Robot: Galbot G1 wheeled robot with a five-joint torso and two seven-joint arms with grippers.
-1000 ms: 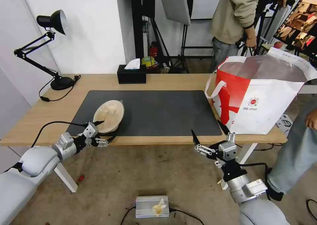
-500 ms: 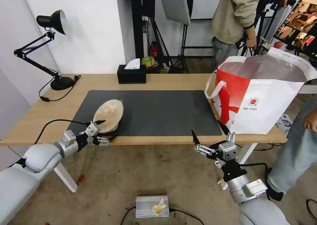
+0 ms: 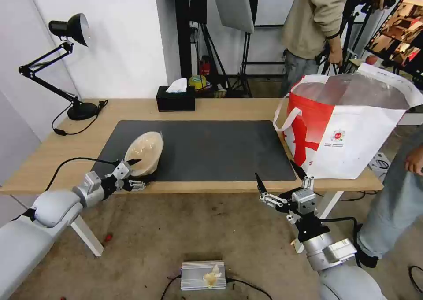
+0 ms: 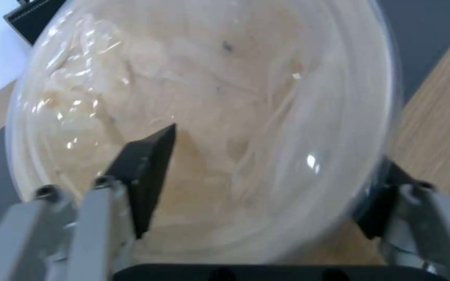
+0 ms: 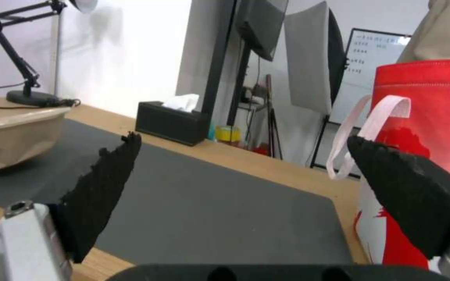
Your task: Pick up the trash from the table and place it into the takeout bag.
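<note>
Counter (image 3: pixel 220 108): takeout bag (image 3: pixel 352 128) standing open at its right end. Tan bowl (image 3: pixel 144 147) tilting on the mat's near-left corner; I'm clamping its rim with the left end effector (image 3: pixel 132 173). Right end effector (image 3: pixel 280 180) waiting, spread wide. Next, I judge: lift and carry bagward

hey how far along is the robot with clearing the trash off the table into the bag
Nearly finished, it seems. One piece of trash shows on the table: the tan bowl, tilted at the mat's near left corner. The left claw is closing on its rim, one finger inside. Still left: carrying it to the takeout bag at the right end. What the bag already holds cannot be seen. The right claw waits open above table height.
</note>
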